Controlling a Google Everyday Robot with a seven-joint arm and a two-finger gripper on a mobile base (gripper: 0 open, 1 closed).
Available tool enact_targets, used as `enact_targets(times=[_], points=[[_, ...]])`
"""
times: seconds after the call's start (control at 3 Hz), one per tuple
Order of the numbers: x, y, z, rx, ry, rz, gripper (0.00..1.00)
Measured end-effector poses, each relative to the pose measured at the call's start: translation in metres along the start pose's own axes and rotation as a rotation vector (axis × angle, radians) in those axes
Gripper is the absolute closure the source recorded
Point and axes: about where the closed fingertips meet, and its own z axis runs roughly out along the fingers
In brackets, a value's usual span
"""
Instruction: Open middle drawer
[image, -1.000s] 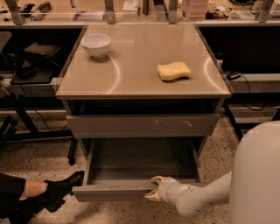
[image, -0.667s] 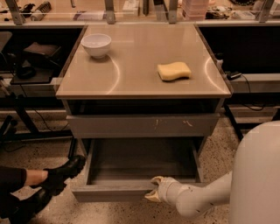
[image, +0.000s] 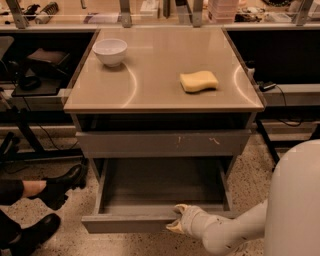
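Note:
The middle drawer (image: 125, 223) is a plain grey handleless drawer, and it stands pulled well out of the cabinet. Its wide shallow grey tray (image: 160, 187) is bare. My gripper (image: 176, 220) is at the top edge of the drawer's front, right of its middle, at the end of my white arm (image: 220, 232). Above it the taller grey front with pale scratch marks (image: 160, 144) is closed. The lowest front is hidden under the open drawer.
A white bowl (image: 110, 51) and a yellow sponge (image: 198, 81) sit on the beige cabinet top (image: 150, 90). A person's black boots (image: 60, 186) are on the floor just left of the open drawer. My white body (image: 295, 200) fills the lower right. Dark desks flank the cabinet.
The drawer front has come slightly further out with my gripper at it. The person's boots at the left have shifted, one up toward the cabinet.

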Motion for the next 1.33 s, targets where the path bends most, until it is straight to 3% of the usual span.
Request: enact_targets(times=[1.33], points=[[0.006,0.023,-0.02,-0.006,-0.003,0.006,1.0]])
